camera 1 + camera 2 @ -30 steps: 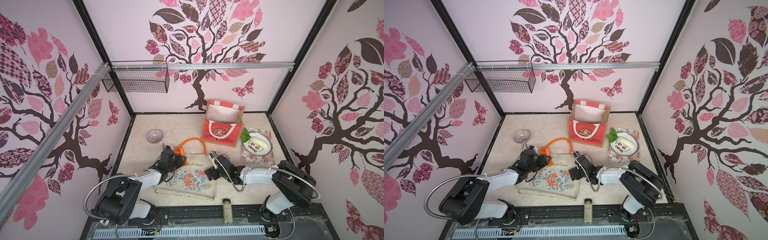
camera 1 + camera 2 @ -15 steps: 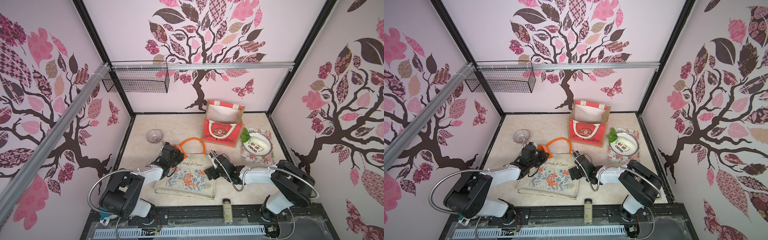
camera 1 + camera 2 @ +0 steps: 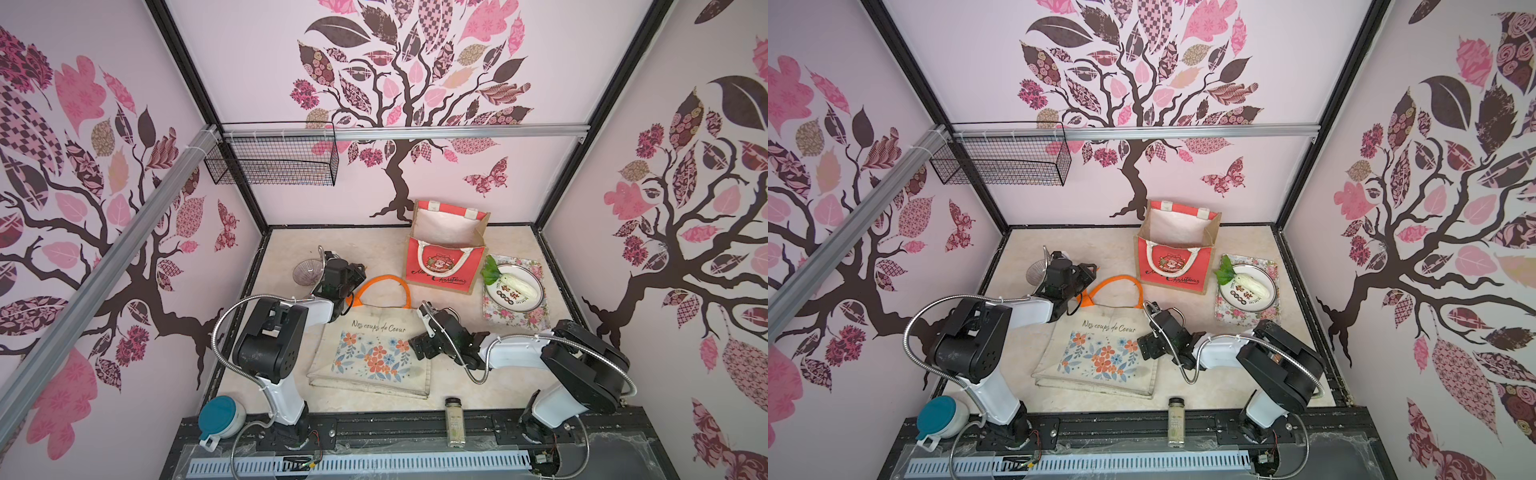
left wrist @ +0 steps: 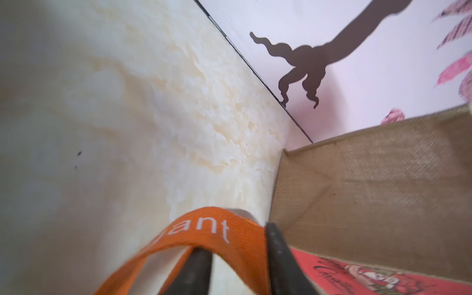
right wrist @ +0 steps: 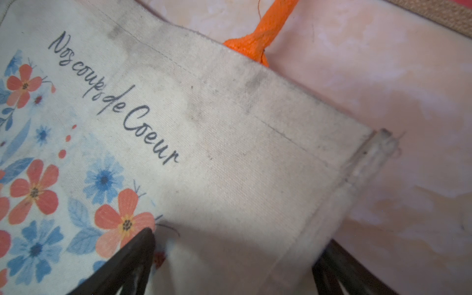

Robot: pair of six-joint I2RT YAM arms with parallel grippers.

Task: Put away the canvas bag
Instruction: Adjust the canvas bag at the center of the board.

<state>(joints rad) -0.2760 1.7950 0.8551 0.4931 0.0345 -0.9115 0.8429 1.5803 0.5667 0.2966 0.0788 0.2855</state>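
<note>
The cream canvas bag (image 3: 370, 357) (image 3: 1100, 353) with a flower print lies flat at the table's near middle. Its orange handle (image 3: 384, 282) (image 3: 1117, 282) loops out toward the back. My left gripper (image 3: 347, 276) (image 3: 1084, 274) (image 4: 237, 245) is at the loop's left end with its jaws apart. The orange handle (image 4: 217, 229) drapes over one finger and runs down between the two. My right gripper (image 3: 419, 332) (image 3: 1148, 328) (image 5: 235, 245) stands open, low over the canvas bag's (image 5: 229, 153) right edge. One finger is over the print and the other is past the side seam.
A red jute bag (image 3: 444, 266) (image 4: 383, 191) stands open behind the handle. A plate (image 3: 532, 307) with a toy cabbage sits at right, a strainer (image 3: 305, 272) at left. A spice jar (image 3: 455, 419) and teal-lidded tub (image 3: 218, 415) are near the front. A wire basket (image 3: 274, 160) hangs on the back wall.
My left gripper has moved toward the back along the orange handle, and its jaws closed and parted again. The right arm has stayed where it was.
</note>
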